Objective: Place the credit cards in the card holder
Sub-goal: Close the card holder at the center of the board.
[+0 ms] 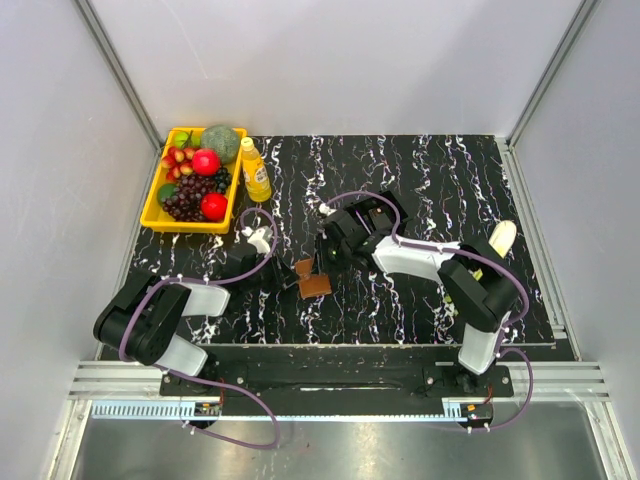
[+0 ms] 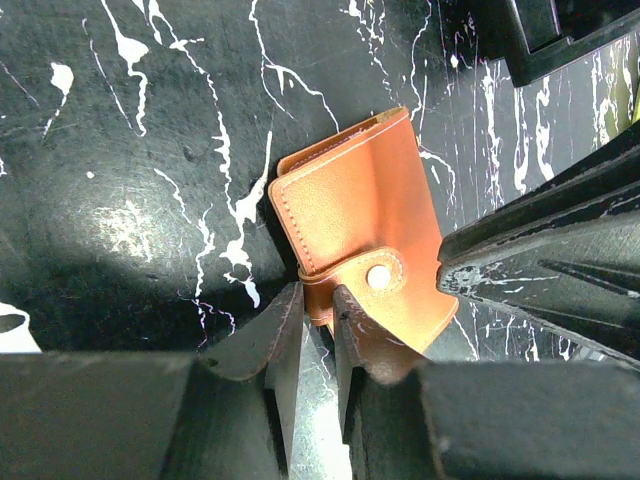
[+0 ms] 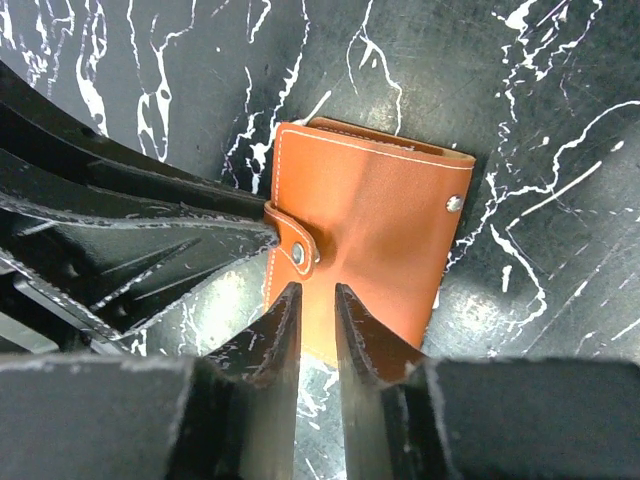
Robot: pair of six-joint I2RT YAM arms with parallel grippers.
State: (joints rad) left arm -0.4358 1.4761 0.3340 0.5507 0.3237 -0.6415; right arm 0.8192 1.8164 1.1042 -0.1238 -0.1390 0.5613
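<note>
The card holder (image 1: 314, 283), a small brown leather wallet with light stitching and a snap tab, lies on the black marbled table between both grippers. My left gripper (image 2: 318, 305) is shut on its edge beside the snap tab; the wallet (image 2: 355, 205) stretches away from the fingertips. My right gripper (image 3: 317, 300) reaches in from the other side, its jaws slightly open above the wallet, holding nothing. In the top view the left gripper (image 1: 292, 276) and the right gripper (image 1: 326, 254) meet at the wallet. No credit cards are in view.
A yellow tray (image 1: 158, 222) of fruit sits at the back left with an orange juice bottle (image 1: 256, 171) beside it. A corn cob lies at the right. Each wrist view shows the other arm's black gripper body close by (image 2: 545, 265) (image 3: 110, 225).
</note>
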